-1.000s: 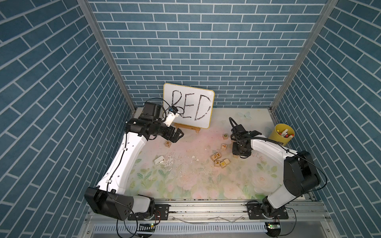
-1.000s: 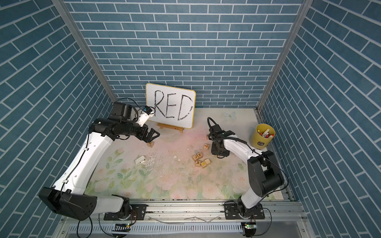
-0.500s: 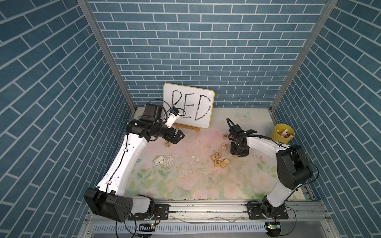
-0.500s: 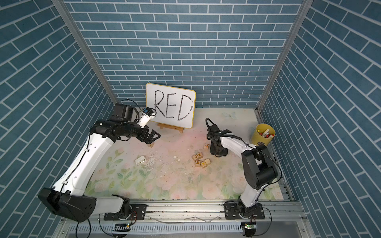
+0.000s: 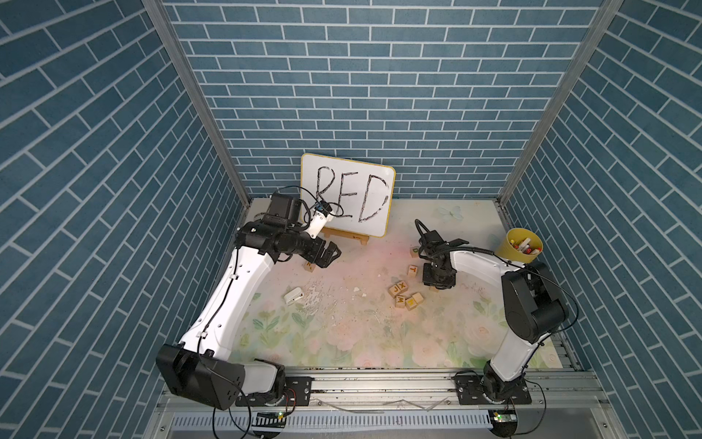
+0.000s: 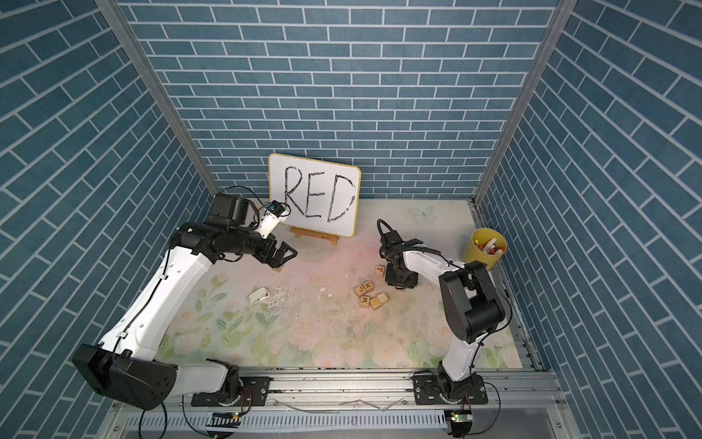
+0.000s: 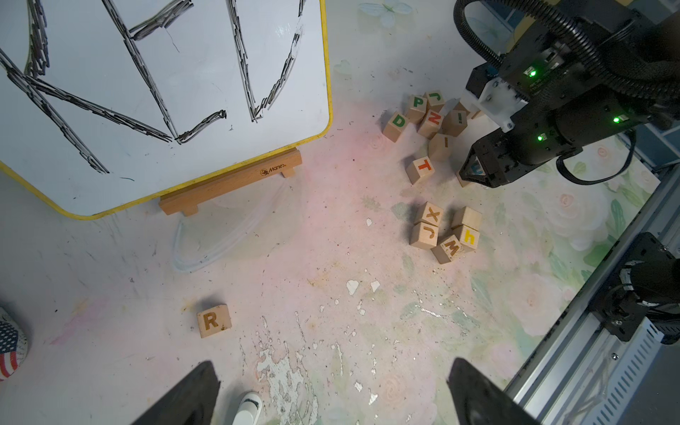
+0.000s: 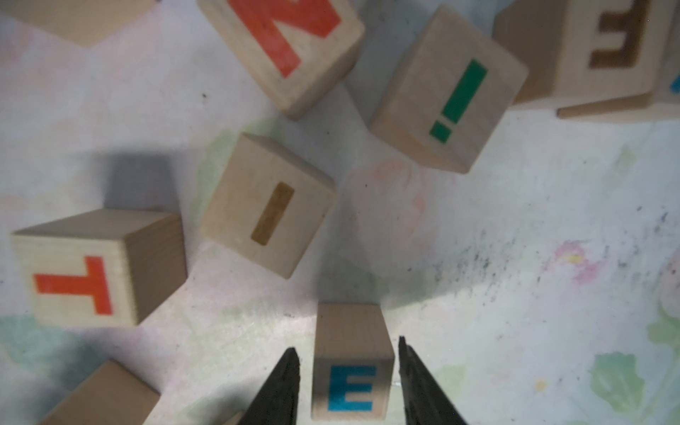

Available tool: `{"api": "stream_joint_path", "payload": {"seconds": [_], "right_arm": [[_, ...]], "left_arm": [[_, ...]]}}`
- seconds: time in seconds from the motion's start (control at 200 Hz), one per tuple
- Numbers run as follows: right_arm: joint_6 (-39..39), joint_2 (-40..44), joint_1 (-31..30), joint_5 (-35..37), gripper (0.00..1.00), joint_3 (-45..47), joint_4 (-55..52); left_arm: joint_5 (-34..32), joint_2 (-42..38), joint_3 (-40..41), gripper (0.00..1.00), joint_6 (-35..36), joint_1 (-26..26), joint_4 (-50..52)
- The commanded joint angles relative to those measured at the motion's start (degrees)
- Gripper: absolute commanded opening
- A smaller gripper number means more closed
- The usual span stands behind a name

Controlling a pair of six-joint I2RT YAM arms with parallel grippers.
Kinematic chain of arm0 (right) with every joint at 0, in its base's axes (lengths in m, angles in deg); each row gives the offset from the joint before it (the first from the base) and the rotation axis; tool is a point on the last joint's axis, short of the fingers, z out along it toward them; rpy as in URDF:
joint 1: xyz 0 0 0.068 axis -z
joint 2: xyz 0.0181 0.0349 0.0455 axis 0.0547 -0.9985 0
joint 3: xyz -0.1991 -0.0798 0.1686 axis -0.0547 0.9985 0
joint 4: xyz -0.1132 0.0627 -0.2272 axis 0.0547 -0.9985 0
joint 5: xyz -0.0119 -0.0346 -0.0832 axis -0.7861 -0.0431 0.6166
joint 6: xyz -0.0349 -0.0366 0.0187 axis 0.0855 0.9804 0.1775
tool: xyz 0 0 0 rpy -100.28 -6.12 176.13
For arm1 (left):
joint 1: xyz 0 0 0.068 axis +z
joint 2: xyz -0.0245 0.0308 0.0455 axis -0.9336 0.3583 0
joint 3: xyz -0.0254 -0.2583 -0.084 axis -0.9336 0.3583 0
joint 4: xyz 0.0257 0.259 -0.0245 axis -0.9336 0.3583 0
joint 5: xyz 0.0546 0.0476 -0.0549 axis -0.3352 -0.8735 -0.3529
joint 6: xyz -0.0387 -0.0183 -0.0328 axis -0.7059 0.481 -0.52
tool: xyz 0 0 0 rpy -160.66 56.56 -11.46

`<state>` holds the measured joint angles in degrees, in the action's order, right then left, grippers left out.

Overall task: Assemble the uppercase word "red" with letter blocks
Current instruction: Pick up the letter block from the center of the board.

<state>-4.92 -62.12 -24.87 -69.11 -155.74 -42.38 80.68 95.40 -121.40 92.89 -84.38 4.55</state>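
Three pale wooden cubes belong to the word. The R block (image 7: 213, 321), with a brown-orange letter on its upper face, is lying alone on the desk (image 7: 294, 239). It is near the wooden foot of the whiteboard (image 7: 147, 92) and well apart from the other cubes. The left tool (image 7: 333, 368) is held over the desk close to this block, its fingers spread wide and nothing between them.

The D block (image 7: 397, 123), lettered in green, is found at the edge of a cluster of cubes beside the right arm. The E block (image 8: 351, 386) carries a blue letter on the face turned to the right wrist camera. It is seen on the desk between the two black fingers of the right tool (image 8: 347, 346). These are set on both sides of it with a thin gap at each side, so the block is not clamped. The T cube (image 8: 73, 283), lettered in red, and the I cube (image 8: 268, 213), lettered in brown, are lying near it.
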Motion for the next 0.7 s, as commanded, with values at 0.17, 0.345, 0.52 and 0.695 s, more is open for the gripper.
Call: {"api": "stream_joint_path", "payload": {"seconds": [0.17, 0.345, 0.52, 0.695], "right_arm": [[-1.17, -2.05, -0.02, -0.12, 0.44, -0.54, 0.27], [-1.79, -1.99, -0.02, -0.65, 0.39, 1.0, 1.79], [-2.03, -1.89, -0.01, -0.83, 0.35, 1.46, 2.05], [-2.12, -1.54, -0.01, -1.27, 0.29, 1.88, 2.26]], "left_arm": [[-0.37, -0.98, 1.43, 0.99, -0.2, -0.52, -0.49], [-0.42, -1.37, 2.39, 0.99, -0.46, -0.7, -0.93], [-0.83, -1.61, 2.34, 1.0, -0.37, -0.71, -0.84], [-1.07, -1.69, 2.29, 0.99, -0.44, -0.8, -0.76]]}}
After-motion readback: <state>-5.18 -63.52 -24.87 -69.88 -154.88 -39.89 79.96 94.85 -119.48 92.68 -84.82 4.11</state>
